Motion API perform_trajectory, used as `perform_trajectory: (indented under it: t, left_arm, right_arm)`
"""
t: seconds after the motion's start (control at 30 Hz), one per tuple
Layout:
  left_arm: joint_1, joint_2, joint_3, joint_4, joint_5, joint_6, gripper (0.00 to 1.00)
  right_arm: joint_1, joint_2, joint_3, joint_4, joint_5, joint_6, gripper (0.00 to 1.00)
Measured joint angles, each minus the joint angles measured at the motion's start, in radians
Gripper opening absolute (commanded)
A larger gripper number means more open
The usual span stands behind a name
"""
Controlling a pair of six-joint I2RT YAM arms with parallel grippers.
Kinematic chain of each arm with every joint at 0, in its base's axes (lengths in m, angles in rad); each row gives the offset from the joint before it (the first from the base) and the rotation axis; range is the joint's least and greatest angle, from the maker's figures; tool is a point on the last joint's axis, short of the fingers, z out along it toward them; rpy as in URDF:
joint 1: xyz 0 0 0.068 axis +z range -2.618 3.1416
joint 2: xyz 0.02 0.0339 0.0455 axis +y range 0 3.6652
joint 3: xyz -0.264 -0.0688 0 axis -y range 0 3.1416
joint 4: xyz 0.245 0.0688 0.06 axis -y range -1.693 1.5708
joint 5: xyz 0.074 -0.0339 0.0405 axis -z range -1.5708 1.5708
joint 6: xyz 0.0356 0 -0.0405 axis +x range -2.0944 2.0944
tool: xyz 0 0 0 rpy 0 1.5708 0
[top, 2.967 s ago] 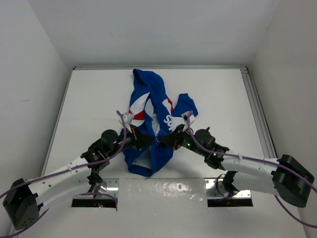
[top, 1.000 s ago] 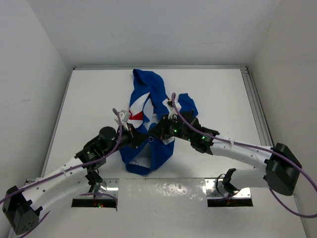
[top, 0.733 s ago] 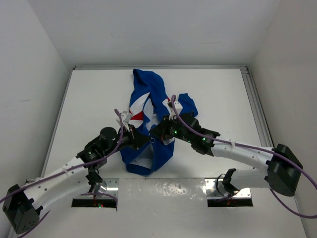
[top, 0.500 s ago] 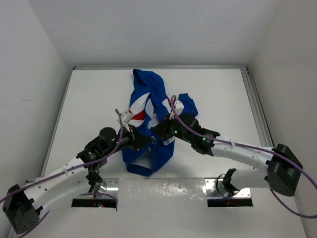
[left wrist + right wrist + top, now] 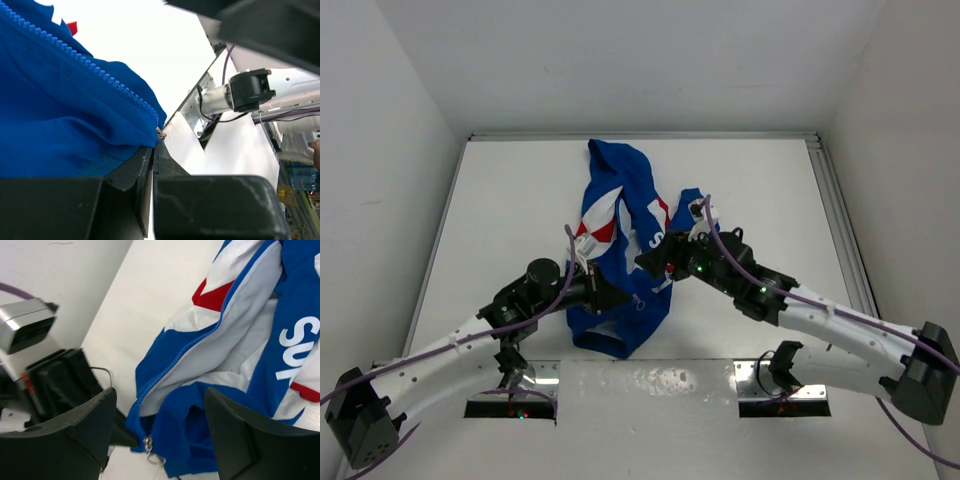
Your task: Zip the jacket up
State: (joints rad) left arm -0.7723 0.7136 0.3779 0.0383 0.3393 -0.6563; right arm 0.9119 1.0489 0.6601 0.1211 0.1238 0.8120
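The blue jacket point(image 5: 620, 180) lies crumpled in the middle of the table, open, with its white lining and red panels showing. My left gripper point(image 5: 619, 297) is shut on the jacket's bottom hem corner, right at the lower end of the zipper teeth point(image 5: 100, 75). In the left wrist view the blue fabric point(image 5: 60, 125) is pinched between the closed fingers point(image 5: 135, 170). My right gripper point(image 5: 157, 440) hangs open above the jacket with nothing between its fingers. The zipper slider point(image 5: 148, 442) with its ring pull sits at the hem below it, beside the left gripper's fingertip point(image 5: 120, 432).
The white table point(image 5: 500, 220) is walled on three sides, with a metal rail point(image 5: 835, 220) along its right edge. A shiny plate point(image 5: 650, 385) lies at the near edge between the arm bases. The right arm's base point(image 5: 250, 90) shows in the left wrist view.
My right gripper has opened, let go of the zipper pull and drawn back up and to the right. The left gripper has stayed shut on the hem, shifting slightly toward the near edge.
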Motion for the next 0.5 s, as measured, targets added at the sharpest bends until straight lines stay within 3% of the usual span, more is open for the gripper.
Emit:
perform_trajectory:
  t: [0.07, 0.1, 0.13, 0.17, 0.2, 0.37, 0.5]
  left_arm:
    - [0.000, 0.002, 0.000, -0.013, 0.007, 0.000, 0.00]
    - [0.000, 0.006, 0.002, -0.021, 0.011, 0.001, 0.00]
    - [0.000, 0.012, 0.006, -0.029, 0.017, 0.001, 0.00]
    - [0.000, 0.020, 0.008, -0.035, 0.021, 0.002, 0.00]
    - [0.000, 0.027, 0.008, -0.039, 0.025, 0.002, 0.00]
    - [0.000, 0.068, 0.024, -0.054, 0.052, 0.012, 0.00]
    - [0.000, 0.079, 0.027, -0.052, 0.065, 0.011, 0.00]
  right_arm:
    - [0.000, -0.046, -0.002, -0.036, -0.011, 0.000, 0.57]
    - [0.000, -0.067, -0.006, -0.051, -0.029, 0.000, 0.45]
    - [0.000, -0.085, -0.014, -0.066, -0.048, -0.002, 0.20]
    - [0.001, -0.103, -0.027, -0.082, -0.069, -0.005, 0.07]
    - [0.003, -0.121, -0.041, -0.105, -0.091, -0.008, 0.00]
    - [0.037, -0.176, -0.064, -0.205, -0.172, -0.018, 0.01]
    - [0.048, -0.197, -0.167, -0.121, -0.254, 0.034, 0.21]
